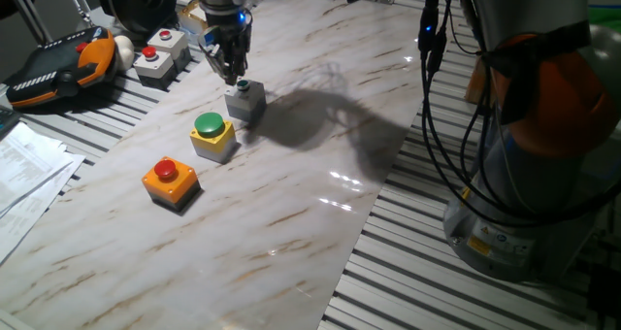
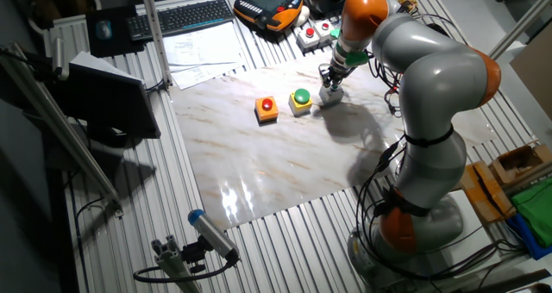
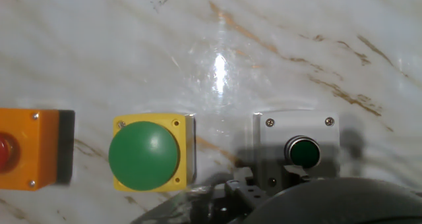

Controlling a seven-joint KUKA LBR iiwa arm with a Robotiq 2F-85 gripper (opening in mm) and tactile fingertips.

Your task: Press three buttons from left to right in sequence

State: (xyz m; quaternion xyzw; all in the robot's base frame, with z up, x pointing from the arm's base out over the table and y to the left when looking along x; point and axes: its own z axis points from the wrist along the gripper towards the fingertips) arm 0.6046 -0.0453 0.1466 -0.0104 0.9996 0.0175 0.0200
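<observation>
Three button boxes stand in a diagonal row on the marble board. The orange box with a red button [image 1: 170, 180] [image 2: 266, 109] [image 3: 30, 148] is leftmost. The yellow box with a wide green button [image 1: 212, 134] [image 2: 300, 100] [image 3: 148, 153] is in the middle. The grey box with a tiny green button [image 1: 245, 99] [image 2: 331, 94] [image 3: 300, 141] is rightmost. My gripper [image 1: 233, 74] [image 2: 331, 79] points down just above the grey box, at its far edge. Whether it touches the box is unclear. In the hand view only dark gripper parts [image 3: 264, 191] show at the bottom edge, and there is a small gap between the fingertips.
Two pale grey boxes with red buttons [image 1: 160, 53] [image 2: 316, 32] sit behind the board on the slatted table. An orange and black pendant [image 1: 58, 68] lies at the far left, with papers [image 1: 24, 170] beside it. The arm's base and cables [image 1: 524, 126] stand at the right.
</observation>
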